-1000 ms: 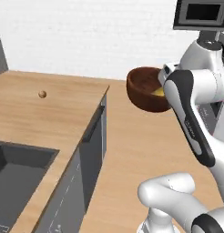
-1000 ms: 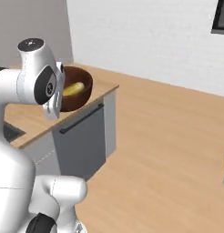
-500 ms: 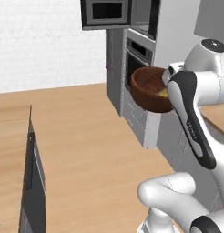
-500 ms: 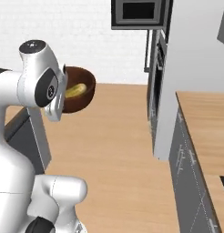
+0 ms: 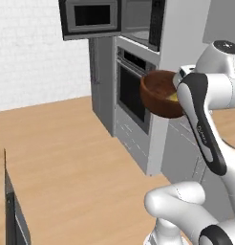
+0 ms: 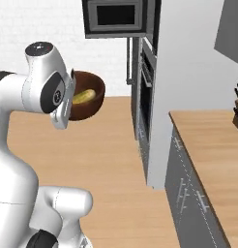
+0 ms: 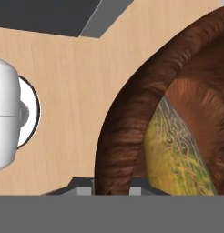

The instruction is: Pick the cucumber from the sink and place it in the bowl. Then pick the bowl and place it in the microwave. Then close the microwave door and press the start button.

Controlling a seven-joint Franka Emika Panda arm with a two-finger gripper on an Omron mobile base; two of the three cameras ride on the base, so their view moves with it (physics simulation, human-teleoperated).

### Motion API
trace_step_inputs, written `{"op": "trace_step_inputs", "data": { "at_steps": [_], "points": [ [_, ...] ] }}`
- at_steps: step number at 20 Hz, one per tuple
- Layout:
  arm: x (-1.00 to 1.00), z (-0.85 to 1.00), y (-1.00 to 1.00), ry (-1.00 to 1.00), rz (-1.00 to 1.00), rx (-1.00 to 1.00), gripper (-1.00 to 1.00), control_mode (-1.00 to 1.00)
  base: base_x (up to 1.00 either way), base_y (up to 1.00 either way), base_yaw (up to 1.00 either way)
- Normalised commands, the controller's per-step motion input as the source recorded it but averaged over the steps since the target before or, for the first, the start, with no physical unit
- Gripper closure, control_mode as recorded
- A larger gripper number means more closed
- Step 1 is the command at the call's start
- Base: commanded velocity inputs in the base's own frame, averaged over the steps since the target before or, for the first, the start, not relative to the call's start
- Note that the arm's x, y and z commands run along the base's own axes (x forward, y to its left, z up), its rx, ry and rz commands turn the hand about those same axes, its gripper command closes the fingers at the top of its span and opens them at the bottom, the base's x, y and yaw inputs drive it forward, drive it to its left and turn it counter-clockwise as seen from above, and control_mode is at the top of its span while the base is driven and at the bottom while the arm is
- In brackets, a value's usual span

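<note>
I hold the dark brown wooden bowl up in the air in front of my arm, level with the oven. The yellow cucumber lies inside it. In the right base view the bowl and the cucumber sit beside my hand. My gripper is shut on the bowl's rim, with the cucumber just past it. The microwave is up in the tall cabinet, its cavity showing. The microwave door hangs swung open to the left, seen too as the microwave door.
An oven with a dark window sits below the microwave in the grey column. A wooden counter with a knife block runs on the right. A dark cabinet edge stands at lower left. Wooden floor lies between.
The base has turned and driven, so both views swung from the sink counter to the oven column and microwave, now closer. The bowl with the cucumber stays in my gripper.
</note>
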Motion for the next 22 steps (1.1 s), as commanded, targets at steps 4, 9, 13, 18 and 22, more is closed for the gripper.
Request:
{"op": "trace_step_inputs", "data": {
  "at_steps": [4, 9, 13, 18, 22],
  "points": [
    [0.00, 0.00, 0.00, 0.00, 0.00, 0.00, 1.00, 1.00, 1.00, 0.08, -0.26],
    [0.00, 0.00, 0.00, 0.00, 0.00, 0.00, 1.00, 1.00, 1.00, 0.17, -0.27],
    [0.00, 0.00, 0.00, 0.00, 0.00, 0.00, 1.00, 1.00, 1.00, 0.22, -0.28],
    [0.00, 0.00, 0.00, 0.00, 0.00, 0.00, 1.00, 1.00, 1.00, 0.22, -0.30],
    [0.00, 0.00, 0.00, 0.00, 0.00, 0.00, 1.00, 1.00, 0.99, 0.31, -0.32]
  ]
}}
